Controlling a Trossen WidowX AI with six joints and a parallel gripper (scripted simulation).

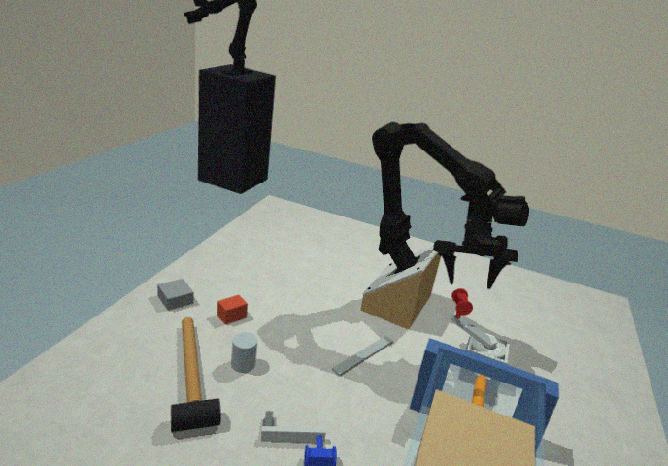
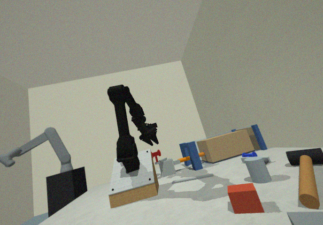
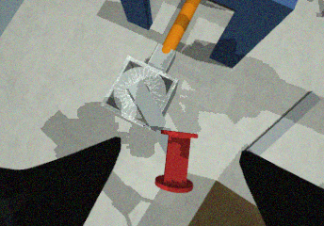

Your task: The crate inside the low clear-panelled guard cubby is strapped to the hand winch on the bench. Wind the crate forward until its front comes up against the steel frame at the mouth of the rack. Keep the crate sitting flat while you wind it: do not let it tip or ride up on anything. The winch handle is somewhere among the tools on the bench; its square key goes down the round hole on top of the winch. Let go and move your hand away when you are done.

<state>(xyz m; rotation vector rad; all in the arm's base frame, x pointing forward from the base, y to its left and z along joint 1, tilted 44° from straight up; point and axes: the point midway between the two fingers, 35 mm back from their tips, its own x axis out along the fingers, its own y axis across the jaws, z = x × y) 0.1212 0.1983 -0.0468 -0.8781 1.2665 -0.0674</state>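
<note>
The winch (image 1: 502, 350) (image 2: 168, 167) (image 3: 122, 101) has a grey handle (image 1: 475, 331) (image 3: 148, 104) on top, with a red knob (image 1: 461, 302) (image 2: 156, 153) (image 3: 176, 157) standing up at its outer end. My gripper (image 1: 471, 284) (image 2: 155, 144) (image 3: 180, 149) is wide open and empty above the knob, which shows between the fingers in the wrist view. The tan crate (image 1: 478, 431) (image 2: 228, 145) lies behind the blue frame (image 1: 493, 362) (image 2: 195, 155) (image 3: 251, 30), with a gap between them. The orange strap (image 1: 480, 388) (image 2: 184, 159) (image 3: 183, 21) spans it. The key is hidden.
A flat bar (image 1: 363, 355) (image 2: 192, 178) (image 3: 283, 121) lies near my arm's wooden base (image 1: 398, 302) (image 2: 134, 197). A mallet (image 1: 191, 362) (image 2: 308, 180), a grey cylinder (image 1: 244, 352) (image 2: 257, 169), red and grey blocks, a pegged grey bar (image 1: 293, 434) and a blue piece (image 1: 319, 454) are farther away.
</note>
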